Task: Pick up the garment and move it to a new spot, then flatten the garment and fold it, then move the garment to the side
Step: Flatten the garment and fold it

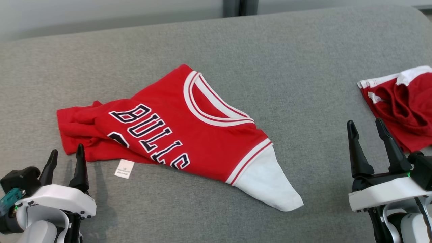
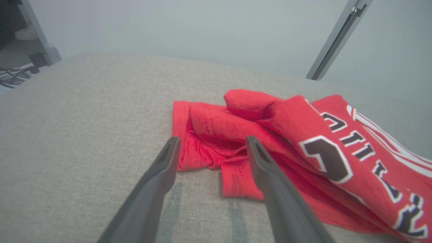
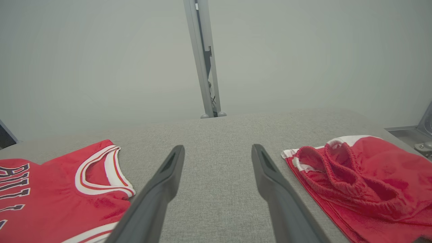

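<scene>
Grey upholstered surface (image 1: 303, 50) bearing the crumpled red jersey (image 1: 189, 141) at centre-left. My left gripper (image 1: 65, 157), jaws parted and empty, points at its bunched hem, likely for the pick-up; my right gripper (image 1: 368, 130), likewise parted, waits between jersey and red shorts (image 1: 405, 111).

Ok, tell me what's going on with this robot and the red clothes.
Nothing is gripped yet. A red Bulls jersey lies rumpled, lettering up, in the middle of the grey cushion, its hem bunched at the robot's left. The left gripper is open, fingers aimed at that bunched end. The right gripper is open too, over bare cushion between the jersey and a pair of red shorts lying at the right.
</scene>
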Controlling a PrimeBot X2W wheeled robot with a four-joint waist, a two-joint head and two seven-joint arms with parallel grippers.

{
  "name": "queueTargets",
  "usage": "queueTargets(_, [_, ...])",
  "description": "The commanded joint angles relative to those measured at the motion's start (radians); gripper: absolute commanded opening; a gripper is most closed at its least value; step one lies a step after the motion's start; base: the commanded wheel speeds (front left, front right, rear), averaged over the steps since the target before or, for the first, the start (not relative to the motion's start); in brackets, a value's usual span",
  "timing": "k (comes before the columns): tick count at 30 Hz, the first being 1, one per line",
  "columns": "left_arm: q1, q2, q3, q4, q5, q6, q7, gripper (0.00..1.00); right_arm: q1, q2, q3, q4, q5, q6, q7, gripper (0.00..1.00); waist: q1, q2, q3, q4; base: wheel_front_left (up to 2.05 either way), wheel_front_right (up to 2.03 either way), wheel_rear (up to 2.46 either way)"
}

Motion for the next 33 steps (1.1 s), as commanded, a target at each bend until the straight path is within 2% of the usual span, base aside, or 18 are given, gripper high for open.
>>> queueTargets(1, [0.010,0.005,0.013,-0.018,0.003,0.009,-0.013,1.00,0.005,-0.004,-0.001,-0.005,-0.007,0.000,0.004,1.00,0.0000,0.0000,-0.027,0.023,0.00,0.00,0.00])
queueTargets(8, [0.070,-0.009,0.041,-0.198,0.082,0.063,-0.063,1.00,0.027,-0.010,0.003,-0.027,-0.040,0.000,0.022,1.00,0.0000,0.0000,-0.106,0.058,0.00,0.00,0.00])
queueTargets(12, [0.117,-0.006,0.028,-0.324,0.159,0.099,-0.068,1.00,0.050,-0.016,0.011,-0.043,-0.061,0.000,0.041,1.00,0.0000,0.0000,-0.155,0.067,0.00,0.00,0.00])
queueTargets(17, [0.189,0.010,-0.004,-0.403,0.201,0.138,-0.045,1.00,0.084,-0.020,0.023,-0.051,-0.058,0.000,0.058,1.00,0.0000,0.0000,-0.197,0.062,0.00,0.00,0.00])
queueTargets(24, [0.250,0.025,-0.025,-0.458,0.209,0.172,0.002,1.00,0.122,-0.019,0.023,-0.066,-0.053,0.000,0.077,1.00,0.0000,0.0000,-0.217,0.061,0.00,0.00,0.00])
queueTargets(33, [0.247,0.032,-0.031,-0.478,0.208,0.179,0.023,1.00,0.115,-0.016,0.029,-0.079,-0.046,0.000,0.084,1.00,0.0000,0.0000,-0.213,0.062,0.00,0.00,0.00])
